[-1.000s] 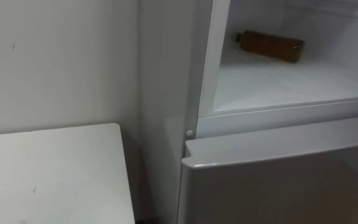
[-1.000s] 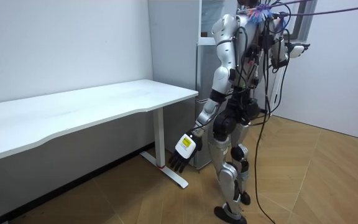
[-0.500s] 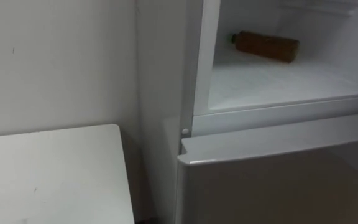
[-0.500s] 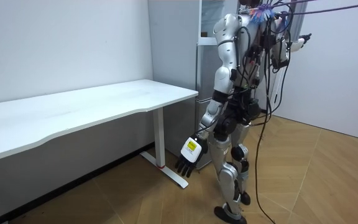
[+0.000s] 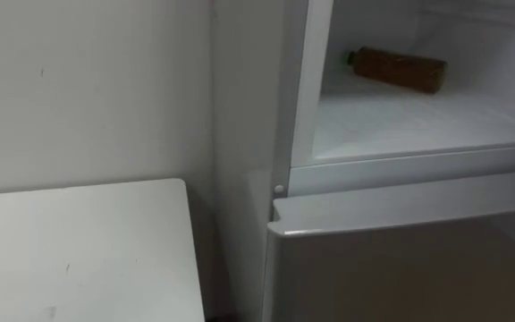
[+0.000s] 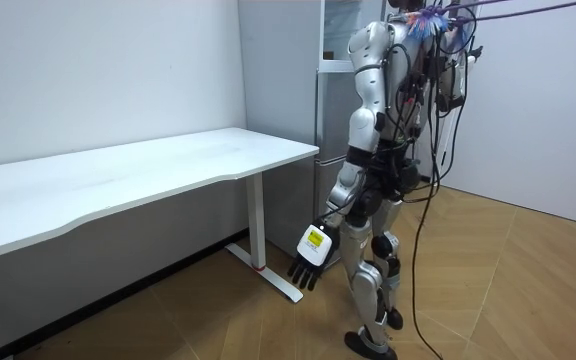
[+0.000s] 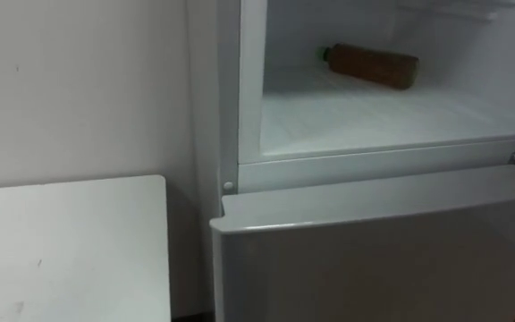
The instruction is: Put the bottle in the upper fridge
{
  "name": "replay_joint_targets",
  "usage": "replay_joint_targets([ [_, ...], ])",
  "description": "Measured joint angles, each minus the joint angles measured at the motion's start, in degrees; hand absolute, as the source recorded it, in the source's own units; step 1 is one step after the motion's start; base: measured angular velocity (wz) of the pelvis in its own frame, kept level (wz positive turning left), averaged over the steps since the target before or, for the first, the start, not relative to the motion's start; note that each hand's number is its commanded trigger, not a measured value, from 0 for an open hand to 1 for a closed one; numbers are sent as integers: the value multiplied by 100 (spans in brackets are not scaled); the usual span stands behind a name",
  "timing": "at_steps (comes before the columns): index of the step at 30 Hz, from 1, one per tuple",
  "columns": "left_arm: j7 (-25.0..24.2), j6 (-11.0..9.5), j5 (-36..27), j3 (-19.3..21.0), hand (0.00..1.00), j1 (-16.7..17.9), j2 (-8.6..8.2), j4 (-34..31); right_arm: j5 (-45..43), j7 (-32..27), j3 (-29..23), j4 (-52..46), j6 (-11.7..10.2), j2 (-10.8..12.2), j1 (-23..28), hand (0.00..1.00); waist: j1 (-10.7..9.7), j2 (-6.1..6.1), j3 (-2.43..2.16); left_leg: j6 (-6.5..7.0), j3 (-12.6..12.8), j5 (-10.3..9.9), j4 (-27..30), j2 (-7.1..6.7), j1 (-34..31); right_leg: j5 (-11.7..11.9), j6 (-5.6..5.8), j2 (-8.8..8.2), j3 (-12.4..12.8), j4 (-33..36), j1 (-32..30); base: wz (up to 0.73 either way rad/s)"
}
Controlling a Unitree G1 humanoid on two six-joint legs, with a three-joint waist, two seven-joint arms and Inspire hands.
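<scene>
Bottle (image 5: 395,68) is lying on its side at the far back of the open upper fridge compartment (image 5: 392,125), above the closed lower door (image 5: 401,259). Robot is standing facing the fridge, with white table (image 5: 79,250) to the left. Left hand (image 6: 311,262) is hanging low, fingers relaxed, holding nothing. Right hand (image 6: 466,56) is raised by the fridge; can't tell its fingers.

1 brown bottle (image 5: 396,68), cap apparently green, lies sideways on the shelf (image 5: 401,121) in the upper fridge (image 5: 302,89).
</scene>
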Motion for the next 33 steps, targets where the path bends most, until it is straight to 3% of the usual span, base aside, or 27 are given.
replay_joint_targets([
  [24, -2, -20, -1, 6, 0, -198, -2, -28, -177, 84, 231, -27, 0, 0, 12, 0, 56, -58, 25, 0, -25, 0, -10, -10, 10, -6, 10, 9, 18, -10, 5, 0],
  [33, -84, -28, 4, -286, 0, -201, 5, -182, -175, 699, 612, -233, 0, 4, 66, 0, 168, -41, 25, 0, -19, 1, -10, 32, 11, 14, -20, 36, 16, -44, 28, 0],
])
